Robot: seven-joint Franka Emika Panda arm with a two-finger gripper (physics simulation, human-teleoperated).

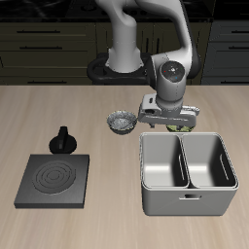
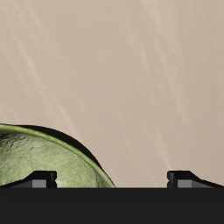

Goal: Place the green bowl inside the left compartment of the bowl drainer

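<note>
Here the green bowl sits on the worktop directly under the gripper, just behind the back rim of the bowl drainer; from the exterior view only a sliver of its olive rim shows below the gripper's body. In the wrist view the green bowl appears as a rounded olive rim with a mottled inside, and one fingertip lies over that rim while the other fingertip hangs over bare worktop. The gripper has its jaws spread wide and holds nothing; whether the nearer fingertip touches the bowl cannot be told.

Just in front of the gripper, toward the table's front edge, stands the bowl drainer, a grey metallic tub with rounded corners, a small handle on its front wall and a divider between two deep bins. The left compartment is the bin more nearly in line with the gripper.

Beside the gripper, on the left in the exterior view, lies a grey-white patterned bowl, near the green bowl but apart from it. Farther off on that side stands a small black stove knob, and in front of it a flat black stove plate with concentric rings.
</note>
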